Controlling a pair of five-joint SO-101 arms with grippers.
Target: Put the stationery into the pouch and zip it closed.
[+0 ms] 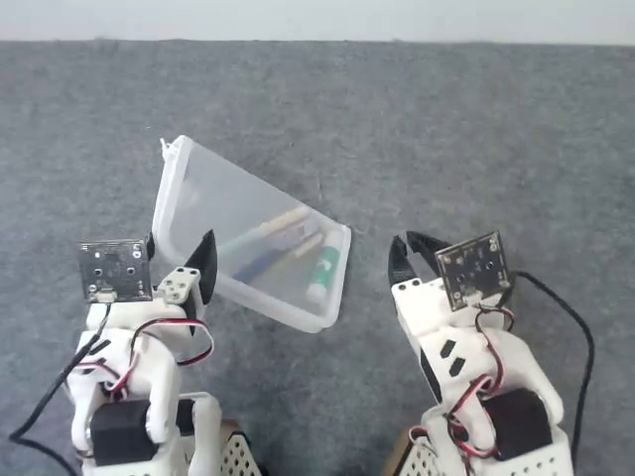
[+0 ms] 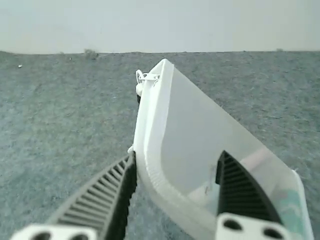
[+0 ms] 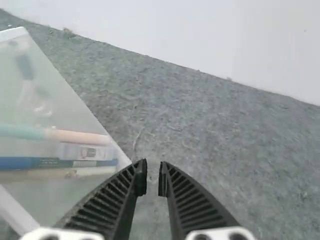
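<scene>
A translucent pouch (image 1: 243, 223) lies tilted on the grey carpet, its zipper edge raised on the left. The zipper pull (image 1: 169, 149) sits at the far corner of that edge and appears as the zipper pull (image 2: 140, 83) in the left wrist view. Several pens and a green-and-white stick (image 1: 322, 273) lie inside, toward the low right end. My left gripper (image 1: 193, 263) straddles the near end of the pouch (image 2: 200, 130) rim, one finger on each side. My right gripper (image 1: 409, 256) stands just right of the pouch (image 3: 45, 125), fingers nearly together with nothing between them (image 3: 151, 179).
Grey carpet (image 1: 446, 129) covers the whole work surface, with a pale wall behind it. Both arm bases stand at the front edge, with cables (image 1: 580, 337) trailing beside them.
</scene>
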